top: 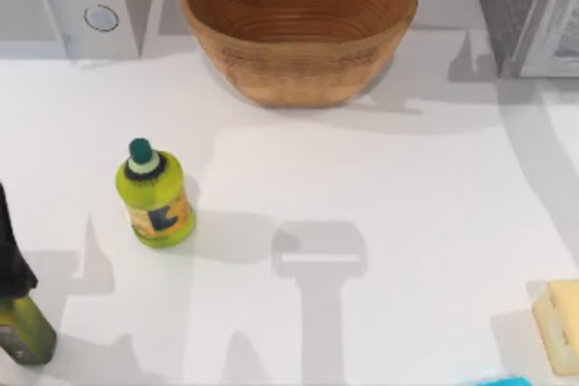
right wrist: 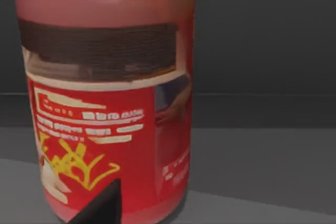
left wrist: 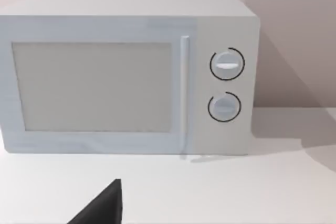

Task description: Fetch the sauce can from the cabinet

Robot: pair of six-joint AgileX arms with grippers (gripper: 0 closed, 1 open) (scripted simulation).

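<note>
Item, sauce can point(right wrist: 107, 103): standing upright on a dark grey shelf inside the cabinet point(top: 529, 6), at the top view's right rear, long axis vertical. Our right wrist view has it close ahead, so we judge our right gripper the nearer by far, the reach running straight in; whether those fingers are wide or narrow we cannot tell. Our left arm is parked, its wrist view facing the white appliance point(left wrist: 126, 72).

Red sauce can point(right wrist: 105, 103) — upright, dark interior
</note>
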